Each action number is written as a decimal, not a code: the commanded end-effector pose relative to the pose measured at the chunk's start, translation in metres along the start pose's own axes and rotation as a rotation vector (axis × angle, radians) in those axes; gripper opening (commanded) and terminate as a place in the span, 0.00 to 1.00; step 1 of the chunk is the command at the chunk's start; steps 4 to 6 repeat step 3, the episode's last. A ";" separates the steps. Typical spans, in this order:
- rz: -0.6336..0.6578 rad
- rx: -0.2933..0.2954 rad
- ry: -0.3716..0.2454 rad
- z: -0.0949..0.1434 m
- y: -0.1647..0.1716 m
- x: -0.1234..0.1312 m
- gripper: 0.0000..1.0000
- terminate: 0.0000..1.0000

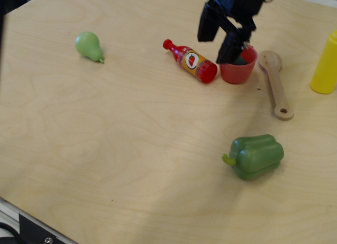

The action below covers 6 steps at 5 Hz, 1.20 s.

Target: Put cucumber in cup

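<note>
Observation.image looks down on a pale wooden counter (131,149), with the black gripper (220,34) near the far edge, right of the middle. Its claw is spread — two dark fingers (207,22) stand apart with bare wood showing between them, and nothing is pinched. The right-hand finger hangs over the left rim of the red cup (238,66).

The cucumber (241,59) sits inside the cup; only a small dark green patch shows above the rim, just beside the finger. The cup stands upright, touching the base end of a red ketchup bottle (190,60) that lies on its side and points toward the far left corner.

Just right of the cup lies a wooden spoon (275,83), bowl toward the far edge, handle toward the near edge. A yellow bottle (325,65) stands at the right edge, partly cut off. A green bell pepper (255,156) rests well apart from the cup, toward the near right corner. A pale green pear (88,46) lies toward the far left corner — alone there.
</note>
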<state>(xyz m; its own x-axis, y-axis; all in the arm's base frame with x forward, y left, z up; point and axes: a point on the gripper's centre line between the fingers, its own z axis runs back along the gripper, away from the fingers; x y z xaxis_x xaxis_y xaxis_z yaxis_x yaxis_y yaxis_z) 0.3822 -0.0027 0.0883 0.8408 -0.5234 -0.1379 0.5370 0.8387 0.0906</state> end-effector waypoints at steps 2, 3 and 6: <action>0.082 0.042 -0.179 0.046 0.015 -0.039 1.00 0.00; 0.082 0.042 -0.179 0.046 0.015 -0.039 1.00 1.00; 0.082 0.042 -0.179 0.046 0.015 -0.039 1.00 1.00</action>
